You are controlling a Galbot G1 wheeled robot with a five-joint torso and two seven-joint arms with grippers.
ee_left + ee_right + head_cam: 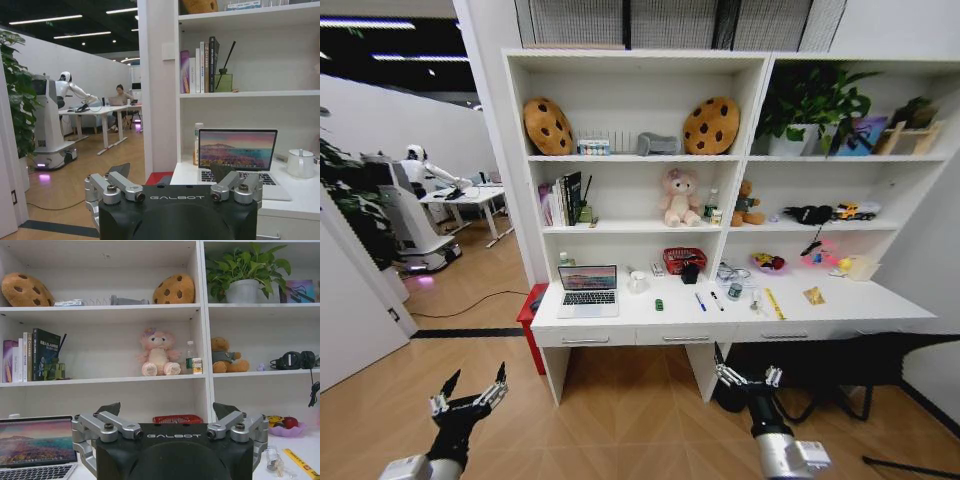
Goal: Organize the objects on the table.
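Observation:
The long white table (840,300) stands ahead under the shelves. On it lie an open silver laptop (587,290), a tiny green toy car (659,304), a blue pen (700,301), a black pen (717,300), a green-capped jar (735,291) and a yellow ruler (774,303). My left gripper (475,385) is high over the floor, open and empty, well short of the table. My right gripper (747,373) is open and empty just before the table's front. The left wrist view has the left gripper (170,172) facing the laptop (237,152). The right wrist view shows the right gripper (167,410), laptop (35,445) and ruler (300,462).
A red basket (684,259) and a white mug (638,281) sit at the table's back. Shelves above hold cookie cushions (548,125), plush toys (680,197), books and a plant. A red stool (532,305) stands left of the table. Another robot (410,215) is far left.

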